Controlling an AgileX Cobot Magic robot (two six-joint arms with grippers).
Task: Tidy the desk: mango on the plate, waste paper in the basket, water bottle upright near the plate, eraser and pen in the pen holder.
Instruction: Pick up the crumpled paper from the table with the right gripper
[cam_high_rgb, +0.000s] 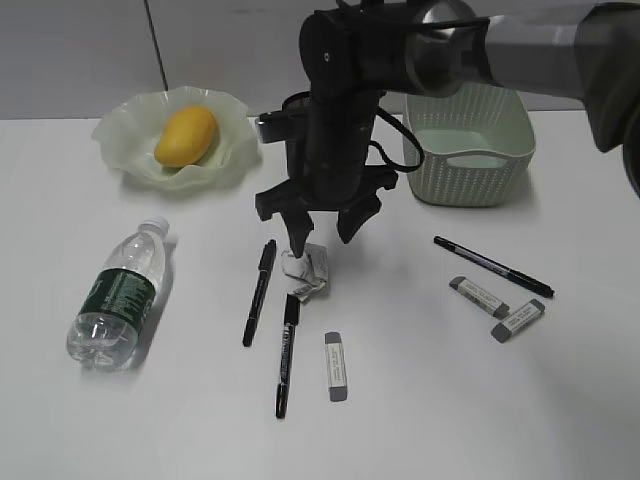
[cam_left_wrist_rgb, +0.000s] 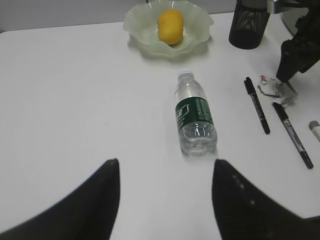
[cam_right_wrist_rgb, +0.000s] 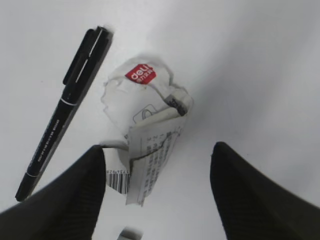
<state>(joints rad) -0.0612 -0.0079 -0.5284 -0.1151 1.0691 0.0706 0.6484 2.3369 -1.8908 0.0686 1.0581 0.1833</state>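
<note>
The desk (cam_high_rgb: 560, 410) carries everything, and the waste paper (cam_high_rgb: 306, 268) near its middle serves as the landmark. The right arm reaches across from the right side of the exterior view and hangs its right gripper (cam_high_rgb: 325, 222) directly over the paper, jaws wide apart, nothing between them. In the right wrist view one finger stands left of the paper's lower edge and the other well off to its right, so the grip looks off-centre; shifting slightly toward the left before closing would, in my judgement, seat the ball better.

The basket (cam_high_rgb: 468, 150) sits behind and to the right of the paper, with bare desk between them, a clear lift-and-carry path. The plate (cam_high_rgb: 128, 130), back-left of the paper, already holds the mango (cam_high_rgb: 186, 135). The water bottle (cam_high_rgb: 118, 296) lies on its side well left of the paper. The left gripper (cam_left_wrist_rgb: 165, 200) hovers short of the bottle's base, jaws apart and empty.

Two pens crowd the paper: one (cam_high_rgb: 260, 291) just left, another (cam_high_rgb: 287, 352) touching or nearly touching its near edge. Descend straight to avoid nudging them. An eraser (cam_high_rgb: 336, 366) lies in front and slightly right of the paper.
</note>
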